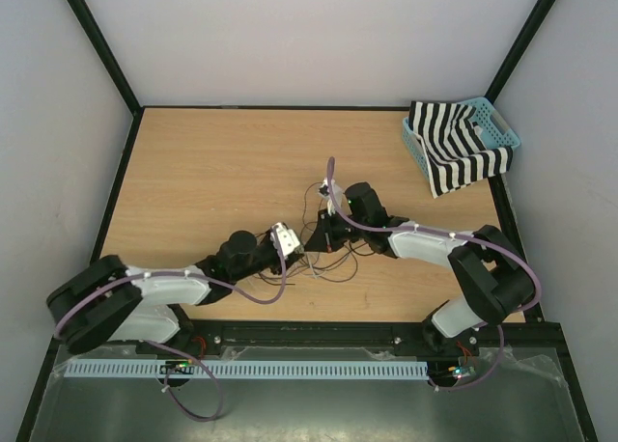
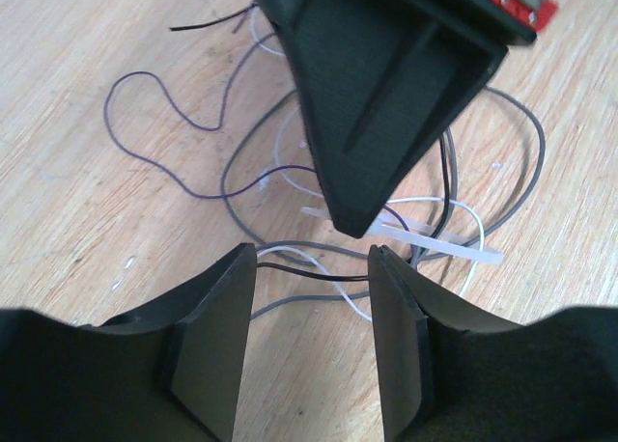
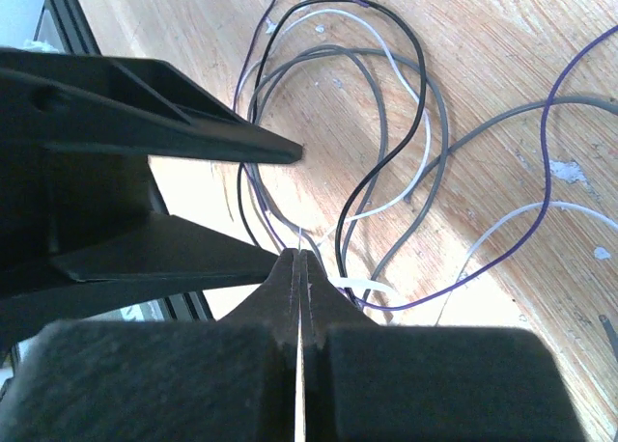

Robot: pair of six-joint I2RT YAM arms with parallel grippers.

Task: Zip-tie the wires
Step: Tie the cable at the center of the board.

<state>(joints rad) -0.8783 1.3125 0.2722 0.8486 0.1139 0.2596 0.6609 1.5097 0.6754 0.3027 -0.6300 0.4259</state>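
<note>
Jaws of left gripper (image 2: 312, 254) apart, straddling few strands of wires (image 2: 224, 186) looped loose on table (image 1: 212, 172). zip tie (image 2: 446, 245) flat among loops, one end hidden under tip of right gripper (image 3: 299, 268) (jaws pressed together; actual grip on tie hard to confirm). Too small to make out from overhead.

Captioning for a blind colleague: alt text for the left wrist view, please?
Open left gripper straddles thin wires on a wooden table; above, the right gripper pinches a whitish zip tie lying across them.
</note>
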